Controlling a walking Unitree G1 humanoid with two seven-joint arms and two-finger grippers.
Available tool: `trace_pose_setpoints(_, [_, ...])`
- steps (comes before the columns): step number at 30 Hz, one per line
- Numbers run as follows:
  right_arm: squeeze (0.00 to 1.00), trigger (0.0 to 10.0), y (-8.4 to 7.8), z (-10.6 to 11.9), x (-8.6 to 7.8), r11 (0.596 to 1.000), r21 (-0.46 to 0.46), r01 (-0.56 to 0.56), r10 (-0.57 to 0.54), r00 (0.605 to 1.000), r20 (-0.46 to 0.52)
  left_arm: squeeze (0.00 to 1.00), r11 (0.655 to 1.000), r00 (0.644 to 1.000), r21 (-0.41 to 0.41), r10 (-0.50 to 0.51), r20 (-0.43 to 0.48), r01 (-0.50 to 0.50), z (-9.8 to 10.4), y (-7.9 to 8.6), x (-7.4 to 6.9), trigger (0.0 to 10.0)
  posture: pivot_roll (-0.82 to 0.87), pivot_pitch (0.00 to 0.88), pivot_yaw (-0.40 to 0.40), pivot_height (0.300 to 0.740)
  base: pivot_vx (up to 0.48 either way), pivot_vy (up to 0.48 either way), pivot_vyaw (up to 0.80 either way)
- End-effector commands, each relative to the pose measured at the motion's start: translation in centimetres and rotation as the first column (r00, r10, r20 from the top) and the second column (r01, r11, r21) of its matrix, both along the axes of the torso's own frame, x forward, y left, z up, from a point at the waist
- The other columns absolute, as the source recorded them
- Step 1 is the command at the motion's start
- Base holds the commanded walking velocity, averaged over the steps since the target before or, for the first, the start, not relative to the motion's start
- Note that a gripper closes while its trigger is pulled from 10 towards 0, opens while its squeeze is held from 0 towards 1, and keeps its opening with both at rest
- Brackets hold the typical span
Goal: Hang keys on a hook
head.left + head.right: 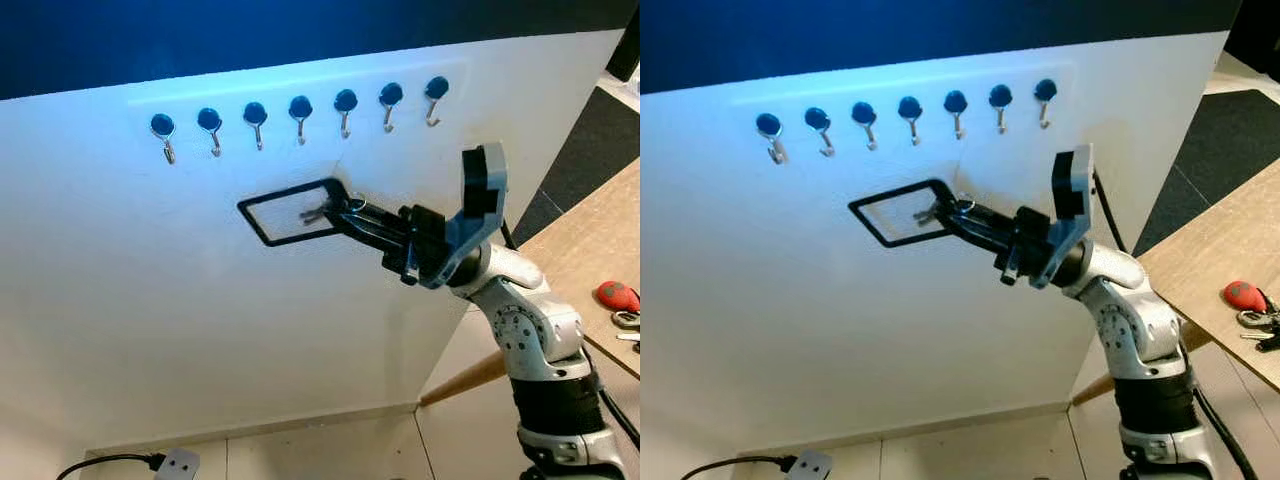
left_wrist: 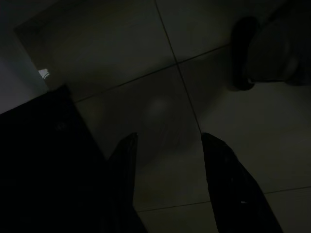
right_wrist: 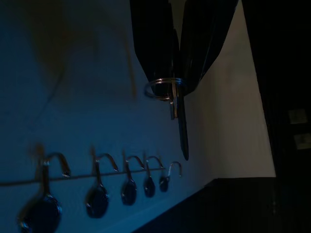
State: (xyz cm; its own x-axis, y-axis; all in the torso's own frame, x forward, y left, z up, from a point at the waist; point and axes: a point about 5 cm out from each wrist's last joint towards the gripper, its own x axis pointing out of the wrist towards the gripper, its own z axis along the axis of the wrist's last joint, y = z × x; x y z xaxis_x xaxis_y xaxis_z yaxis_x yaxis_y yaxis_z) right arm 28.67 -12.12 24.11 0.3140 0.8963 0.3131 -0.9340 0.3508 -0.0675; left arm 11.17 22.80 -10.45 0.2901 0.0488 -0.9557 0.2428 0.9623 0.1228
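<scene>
A row of several blue-capped metal hooks point(image 1: 300, 118) runs along the white wall point(image 1: 150, 300). My right gripper point(image 1: 347, 213) reaches up to the wall a little below the row and is shut on a key ring point(image 3: 164, 89). A key point(image 3: 182, 127) hangs from the ring, and a black rectangular loop point(image 1: 288, 189) sticks out to the left against the wall. The keys point(image 1: 316, 212) are clear of every hook. My left gripper point(image 2: 167, 139) hangs idle over the dark tiled floor, open and empty.
At the right stands a wooden table point(image 1: 580, 235) with a red key fob point(image 1: 617, 295) and more keys on it. A dark rug point(image 1: 590, 140) lies beyond it. A power plug point(image 1: 180, 463) and cable rest on the floor by the wall's foot.
</scene>
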Motion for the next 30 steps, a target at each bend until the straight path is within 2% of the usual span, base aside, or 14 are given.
trace_pose_setpoints(1, [0.0, 10.0, 0.2, 0.2, 0.1, 1.0, -0.002, 0.006, -0.006, 1.0, 0.015, 0.0, 1.0, 1.0, -0.006, 0.005, -0.024, -0.005, -0.2, -0.1, -0.7, 10.0, -0.12, 0.065, 0.079, 0.74, 0.0, 0.0, 0.0])
trace_pose_setpoints(8, [0.0, 10.0, 0.1, -0.2, -0.1, 0.997, -0.057, -0.046, 0.046, 0.999, 0.002, 0.0, 1.0, 1.0, -0.009, 0.003, -0.026, -0.003, -0.2, -0.2, -0.8, 10.0, -0.12, 0.069, 0.077, 0.74, 0.0, 0.0, 0.0])
trace_pose_setpoints(9, [0.0, 10.0, 0.1, -0.4, -0.2, 0.992, -0.103, -0.067, 0.068, 0.998, -0.001, 0.0, 1.0, 1.0, -0.01, 0.001, -0.026, -0.002, -0.3, -0.2, -0.8, 10.0, -0.12, 0.07, 0.078, 0.74, 0.0, 0.0, 0.0])
trace_pose_setpoints(10, [0.0, 10.0, 0.1, -0.4, -0.2, 0.992, -0.103, -0.067, 0.068, 0.998, -0.001, 0.0, 1.0, 1.0, -0.01, 0.001, -0.026, -0.002, -0.3, -0.2, -0.8, 10.0, -0.12, 0.07, 0.078, 0.74, 0.0, 0.0, 0.0])
trace_pose_setpoints(13, [0.0, 10.0, 0.0, -0.5, -0.1, 0.971, -0.233, -0.055, 0.062, 0.998, 0.024, 0.0, 1.0, 1.0, -0.012, -0.001, -0.029, 0.001, -0.3, -0.3, -0.8, 10.0, -0.12, 0.072, 0.077, 0.74, 0.0, 0.0, 0.0])
trace_pose_setpoints(14, [0.0, 10.0, 0.0, -0.5, -0.1, 0.971, -0.233, -0.055, 0.062, 0.998, 0.024, 0.0, 1.0, 1.0, -0.012, -0.001, -0.029, 0.001, -0.3, -0.3, -0.8, 10.0, -0.12, 0.072, 0.077, 0.74, 0.0, 0.0, 0.0])
trace_pose_setpoints(16, [0.0, 10.0, 0.1, 0.3, 0.8, 0.958, -0.285, 0.024, 0.0, 0.996, 0.086, 0.0, 1.0, 0.999, -0.016, -0.003, -0.032, 0.002, -0.3, -0.5, -0.9, 10.0, -0.12, 0.072, 0.077, 0.74, 0.0, 0.0, 0.0])
trace_pose_setpoints(20, [0.0, 10.0, 0.4, 1.5, 1.5, 0.948, -0.302, 0.104, -0.056, 0.985, 0.162, 0.0, 1.0, 0.999, -0.02, -0.003, -0.035, 0.003, -0.4, -0.6, -1.0, 10.0, -0.11, 0.074, 0.075, 0.74, 0.0, 0.0, 0.0])
trace_pose_setpoints(21, [0.0, 10.0, 0.4, 1.9, 1.8, 0.935, -0.318, 0.155, -0.092, 0.975, 0.204, 0.0, 1.0, 0.999, -0.022, -0.002, -0.035, 0.001, -0.4, -0.6, -1.1, 10.0, -0.11, 0.073, 0.073, 0.74, 0.0, 0.0, 0.0])
trace_pose_setpoints(22, [0.0, 10.0, 0.4, 1.9, 1.8, 0.935, -0.318, 0.155, -0.092, 0.975, 0.204, 0.0, 1.0, 0.999, -0.022, -0.002, -0.035, 0.001, -0.4, -0.6, -1.1, 10.0, -0.11, 0.073, 0.073, 0.74, 0.0, 0.0, 0.0])
trace_pose_setpoints(23, [0.0, 10.0, 0.2, 2.8, 2.6, 0.918, -0.305, 0.253, -0.179, 0.952, 0.25, 0.0, 1.0, 0.999, -0.026, 0.001, -0.037, -0.002, -0.4, -0.7, -1.1, 10.0, -0.11, 0.072, 0.072, 0.74, 0.0, 0.0, 0.0])
trace_pose_setpoints(26, [0.0, 10.0, 0.0, 3.2, 2.9, 0.912, -0.296, 0.282, -0.211, 0.944, 0.252, 0.0, 1.0, 0.999, -0.029, 0.002, -0.038, -0.003, -0.5, -0.7, -1.2, 10.0, -0.11, 0.073, 0.071, 0.74, 0.0, 0.0, 0.0])
trace_pose_setpoints(30, [0.0, 10.0, -0.1, 3.6, 2.5, 0.922, -0.295, 0.252, -0.188, 0.955, 0.228, 0.0, 1.0, 0.999, -0.03, -0.001, -0.04, -0.001, -0.5, -0.8, -1.3, 10.0, -0.11, 0.073, 0.071, 0.74, 0.0, 0.0, 0.0])
